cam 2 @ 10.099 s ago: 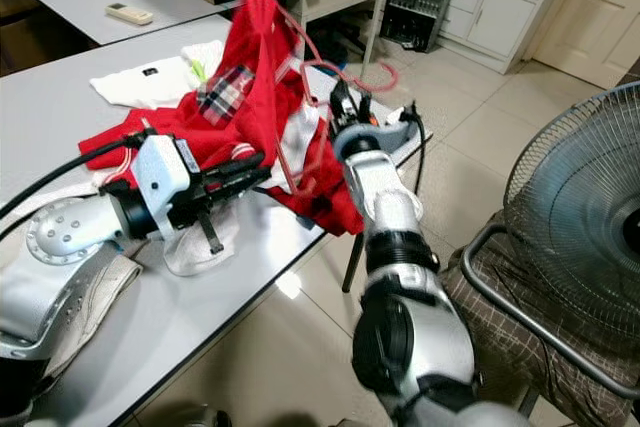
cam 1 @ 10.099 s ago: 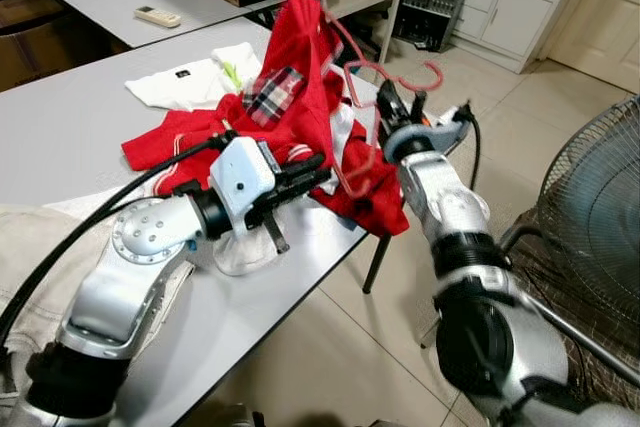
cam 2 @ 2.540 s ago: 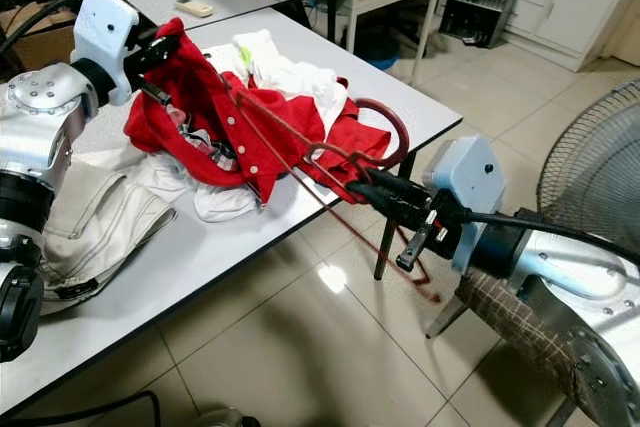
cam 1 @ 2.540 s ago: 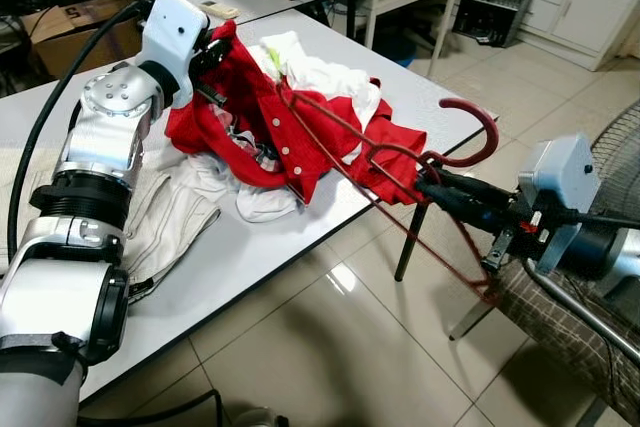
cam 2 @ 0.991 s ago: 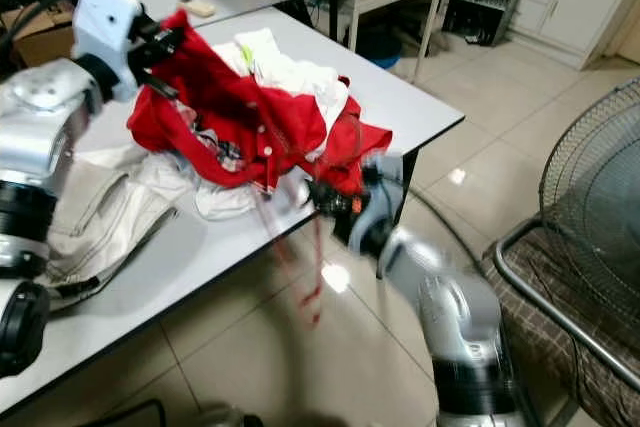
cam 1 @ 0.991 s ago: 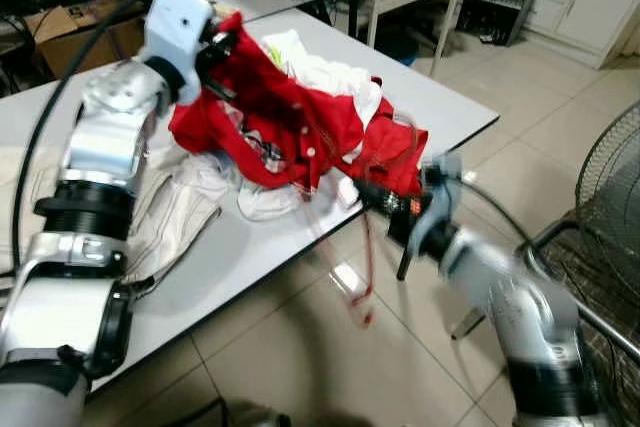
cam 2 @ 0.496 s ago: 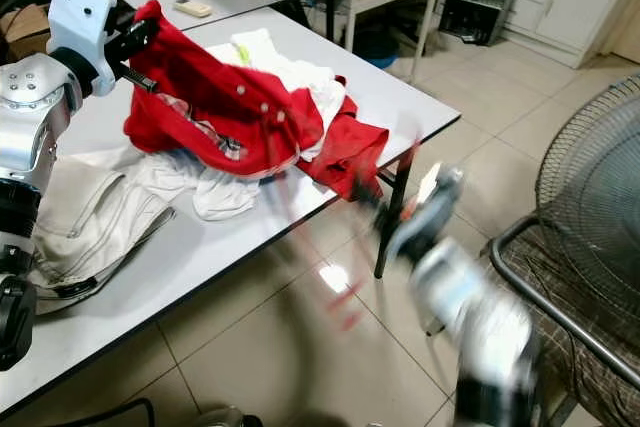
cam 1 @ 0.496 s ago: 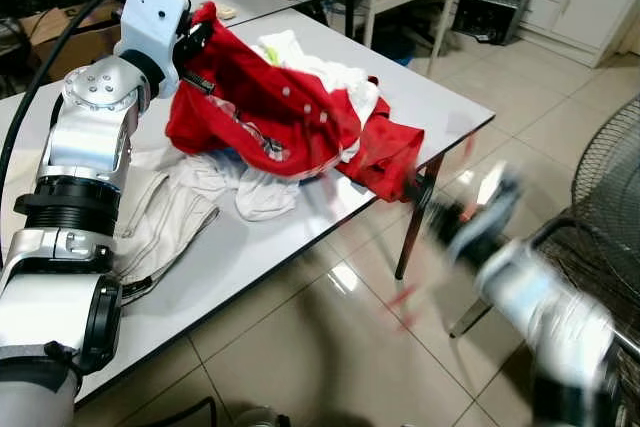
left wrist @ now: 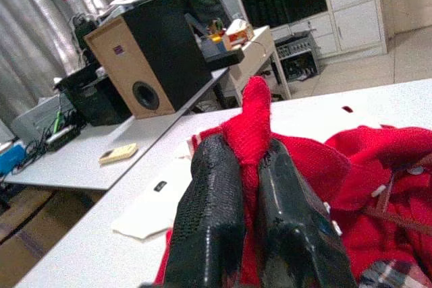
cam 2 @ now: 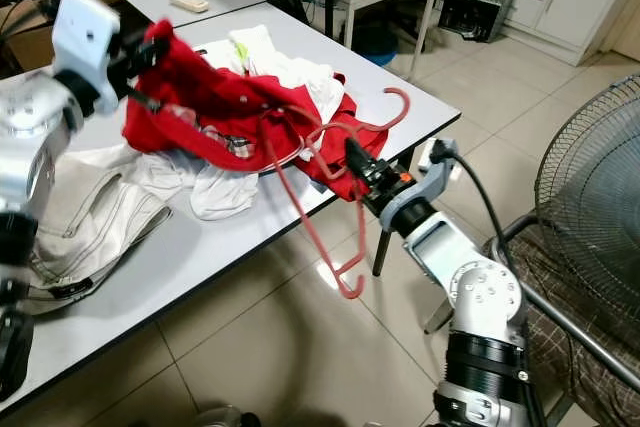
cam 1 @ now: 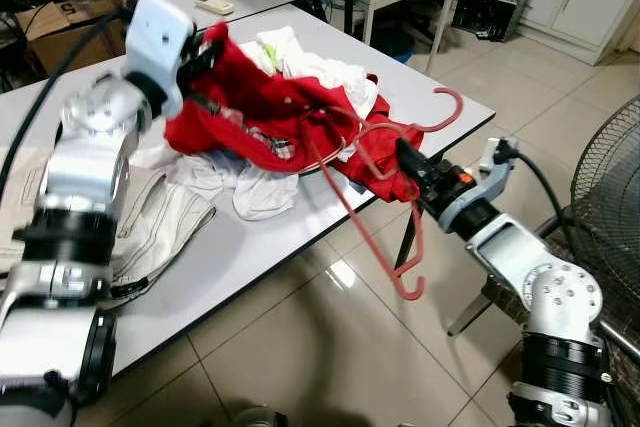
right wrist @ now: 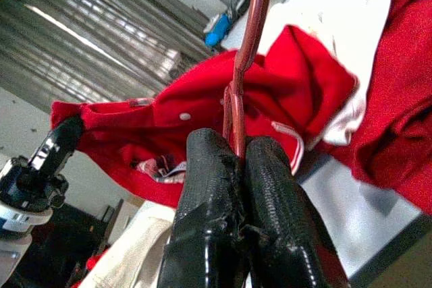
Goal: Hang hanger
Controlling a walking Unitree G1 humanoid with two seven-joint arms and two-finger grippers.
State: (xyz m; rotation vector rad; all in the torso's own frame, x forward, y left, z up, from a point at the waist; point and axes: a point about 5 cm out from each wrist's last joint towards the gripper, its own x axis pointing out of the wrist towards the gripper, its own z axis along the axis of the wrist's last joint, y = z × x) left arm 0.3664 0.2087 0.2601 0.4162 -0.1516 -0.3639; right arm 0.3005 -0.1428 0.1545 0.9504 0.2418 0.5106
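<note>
The red hanger (cam 1: 385, 182) hung at the near corner of the white table (cam 1: 250, 247), part of its frame threaded into the red shirt (cam 1: 270, 112) heaped there, its hook standing up over the table corner and one curled end dangling below the edge toward the tiled floor (cam 1: 300, 347). It looked like a thin, stiff and light frame, probably smooth enough to twist in a grip, so a hold low on the neck under the hook seemed the surest place; the shirt by contrast was soft and limp and would likely drag on whichever bar it snagged. The right gripper (cam 2: 360, 172) had its fingers (right wrist: 223, 200) pressed together on a bar of the hanger, the forearm reaching in toward the table corner from the fan (cam 1: 610, 187) side, roughly level with the tabletop. The left gripper (cam 1: 205, 52) was raised above the far side of the heap, its fingers (left wrist: 216, 214) pinching a fold of the red shirt and lifting that end off the table, elbow bent and wrist turned toward the heap. White garments (cam 1: 300, 57) and a beige one (cam 1: 165, 222) lay on the table around the shirt.
</note>
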